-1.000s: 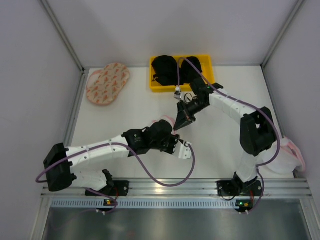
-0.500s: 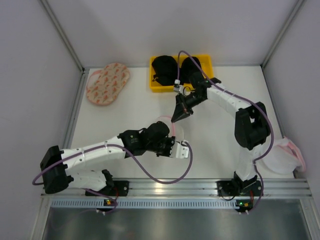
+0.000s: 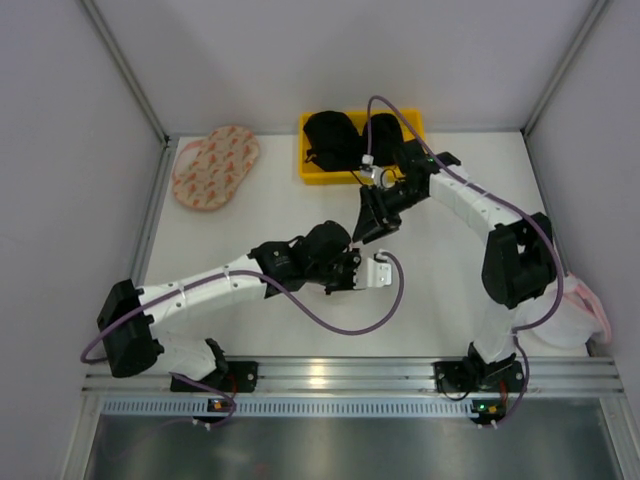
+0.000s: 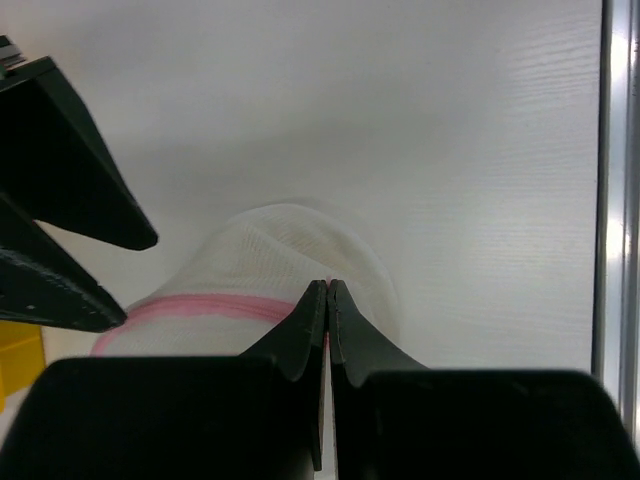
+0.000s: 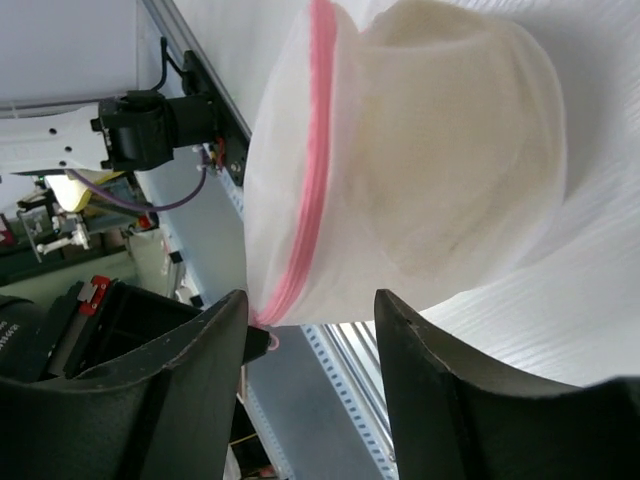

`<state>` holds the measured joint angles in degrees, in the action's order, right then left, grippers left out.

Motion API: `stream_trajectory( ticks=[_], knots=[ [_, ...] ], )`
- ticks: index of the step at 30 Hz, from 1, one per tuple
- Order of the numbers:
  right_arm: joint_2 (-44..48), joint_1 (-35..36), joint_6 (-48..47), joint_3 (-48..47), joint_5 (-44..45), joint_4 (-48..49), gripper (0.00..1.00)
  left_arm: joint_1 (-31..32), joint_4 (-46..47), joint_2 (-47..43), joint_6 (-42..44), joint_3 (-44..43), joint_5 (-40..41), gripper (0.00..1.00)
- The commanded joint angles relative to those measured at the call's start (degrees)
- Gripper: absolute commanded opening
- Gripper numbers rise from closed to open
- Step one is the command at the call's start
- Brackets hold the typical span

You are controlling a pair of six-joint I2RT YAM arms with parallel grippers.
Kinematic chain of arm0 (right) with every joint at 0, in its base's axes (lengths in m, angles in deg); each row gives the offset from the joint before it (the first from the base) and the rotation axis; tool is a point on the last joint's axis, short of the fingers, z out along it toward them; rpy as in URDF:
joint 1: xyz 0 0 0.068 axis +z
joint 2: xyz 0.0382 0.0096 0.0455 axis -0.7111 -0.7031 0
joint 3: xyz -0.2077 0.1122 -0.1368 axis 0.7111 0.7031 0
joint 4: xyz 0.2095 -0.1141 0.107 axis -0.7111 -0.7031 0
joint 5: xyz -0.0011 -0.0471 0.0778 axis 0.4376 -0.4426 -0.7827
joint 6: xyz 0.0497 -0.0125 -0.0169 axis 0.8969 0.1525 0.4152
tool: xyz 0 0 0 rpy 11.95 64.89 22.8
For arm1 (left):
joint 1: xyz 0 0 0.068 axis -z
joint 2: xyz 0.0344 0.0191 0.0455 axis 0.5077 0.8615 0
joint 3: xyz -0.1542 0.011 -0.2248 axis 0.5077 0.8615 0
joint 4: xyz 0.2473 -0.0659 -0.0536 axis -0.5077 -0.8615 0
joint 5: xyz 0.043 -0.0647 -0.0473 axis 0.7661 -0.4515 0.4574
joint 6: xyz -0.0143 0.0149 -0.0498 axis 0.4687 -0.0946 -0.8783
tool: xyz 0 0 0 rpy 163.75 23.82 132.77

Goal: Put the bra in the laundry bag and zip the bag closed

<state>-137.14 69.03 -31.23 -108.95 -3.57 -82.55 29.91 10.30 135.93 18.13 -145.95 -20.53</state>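
The left gripper (image 4: 327,286) is pinched tight on the end of the laundry bag's pink zip (image 5: 316,150) band. The right gripper (image 5: 312,305) has its jaws well apart and nothing between them, and the small zip pull (image 5: 268,341) sits just off one fingertip. The bag is near the middle of the table (image 4: 470,120), between the two grippers. A pale padded dome showing through the mesh looks like the bra (image 5: 455,170), already inside. The zip reads as closed along the stretch in view, though its far end is hidden, so the step in hand is probably finishing or checking the closure. To do that well, the left pinch should serve as a fixed anchor. The right fingers should close squarely on the pull alone, not the mesh, and draw it along the zip line away from the anchor, so the rim is taut and no fabric snags.
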Motion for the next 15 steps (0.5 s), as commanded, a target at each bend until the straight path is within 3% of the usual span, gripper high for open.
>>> stream_trajectory(
  ticks=[1,6,9,13,15],
  knots=[
    [3.0,-0.5,-2.1,3.3,-4.2,-1.7,0.53,-0.7,2.9,1.9,0.6,-3.8,1.1,0.0],
    [3.0,1.7,0.1,5.1,-8.8,-0.2,0.54,-2.2,4.0,3.2,0.8,-4.9,0.8,0.0],
    [2.1,2.9,1.2,5.8,-10.2,0.6,0.49,-2.6,4.0,3.6,0.7,-5.1,1.1,0.0],
    [1.0,3.1,1.9,5.1,-9.2,1.1,0.15,-2.9,4.0,2.7,1.1,-4.2,-0.2,0.0],
    [0.3,3.0,2.0,4.0,-9.1,1.2,0.04,-2.8,4.0,1.7,1.8,-3.4,-1.6,0.0]
  ],
)
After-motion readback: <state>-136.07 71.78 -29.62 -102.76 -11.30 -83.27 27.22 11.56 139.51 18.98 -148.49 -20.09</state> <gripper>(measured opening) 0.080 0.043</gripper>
